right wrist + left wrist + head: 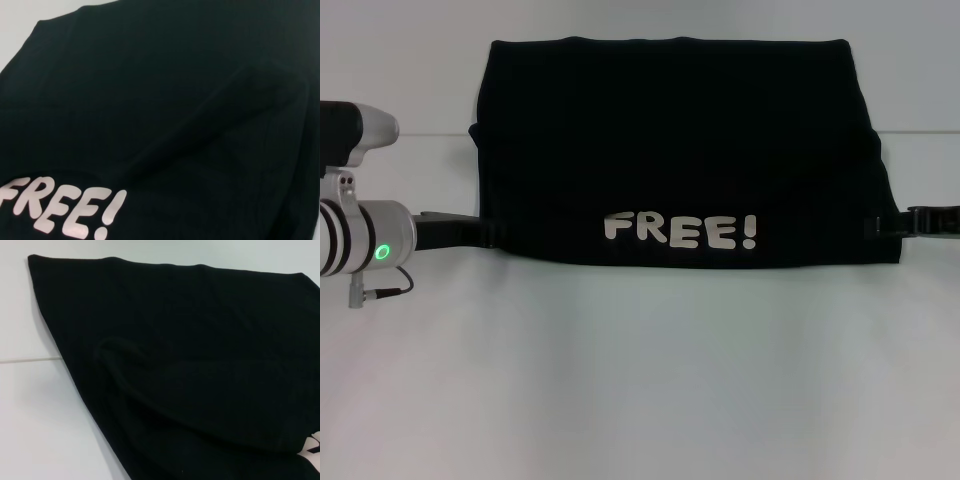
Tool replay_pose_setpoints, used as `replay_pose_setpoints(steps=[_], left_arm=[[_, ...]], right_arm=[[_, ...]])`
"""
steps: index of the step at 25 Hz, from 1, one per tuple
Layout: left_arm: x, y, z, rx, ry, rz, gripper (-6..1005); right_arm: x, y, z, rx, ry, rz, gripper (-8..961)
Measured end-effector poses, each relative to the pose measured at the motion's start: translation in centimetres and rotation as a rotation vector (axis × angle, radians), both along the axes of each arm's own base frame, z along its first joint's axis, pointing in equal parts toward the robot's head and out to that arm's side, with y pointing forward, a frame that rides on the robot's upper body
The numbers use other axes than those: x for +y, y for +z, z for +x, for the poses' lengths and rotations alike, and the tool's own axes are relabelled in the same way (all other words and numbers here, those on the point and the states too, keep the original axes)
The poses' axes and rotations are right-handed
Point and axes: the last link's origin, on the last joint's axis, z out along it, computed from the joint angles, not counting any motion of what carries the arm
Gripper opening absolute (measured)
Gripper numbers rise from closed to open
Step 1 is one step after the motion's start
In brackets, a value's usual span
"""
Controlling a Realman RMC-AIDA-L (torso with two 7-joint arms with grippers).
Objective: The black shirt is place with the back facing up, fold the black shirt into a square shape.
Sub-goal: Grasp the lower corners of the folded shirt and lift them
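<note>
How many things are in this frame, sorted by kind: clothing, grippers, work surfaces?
Clothing: 1, the black shirt, folded, white "FREE!" lettering facing up.
Grippers: 2, the left gripper at the shirt's left edge, the right gripper at its right edge.
Work surfaces: 1, the white table.
Total: 4.

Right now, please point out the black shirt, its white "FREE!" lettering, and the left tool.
black shirt [680, 130]: head view, on the plain upper fabric.
"FREE!" lettering [680, 230]: head view, on the middle letters.
left tool [485, 232]: head view, at the shirt's left edge.
</note>
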Motion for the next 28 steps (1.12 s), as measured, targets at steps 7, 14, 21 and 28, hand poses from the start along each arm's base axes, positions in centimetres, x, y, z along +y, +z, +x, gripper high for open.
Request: replay_pose_setpoints(steps=[7, 14, 21, 28], left_arm=[[0.0, 0.1, -0.1, 0.003, 0.001, 0.002, 17], [0.1, 0.2, -0.1, 0.006, 0.0, 0.004, 17], [0.1, 0.3, -0.1, 0.006, 0.002, 0.007, 17], [0.1, 0.3, -0.2, 0.004, 0.003, 0.009, 17]], right_arm=[[-0.1, -1.3, 0.2, -0.019, -0.012, 0.005, 624], [0.0, -1.6, 0.2, -0.02, -0.014, 0.008, 574], [0.0, -2.0, 0.5, -0.036, -0.01, 0.02, 524], [-0.5, -2.2, 0.9, -0.038, -0.014, 0.017, 207]])
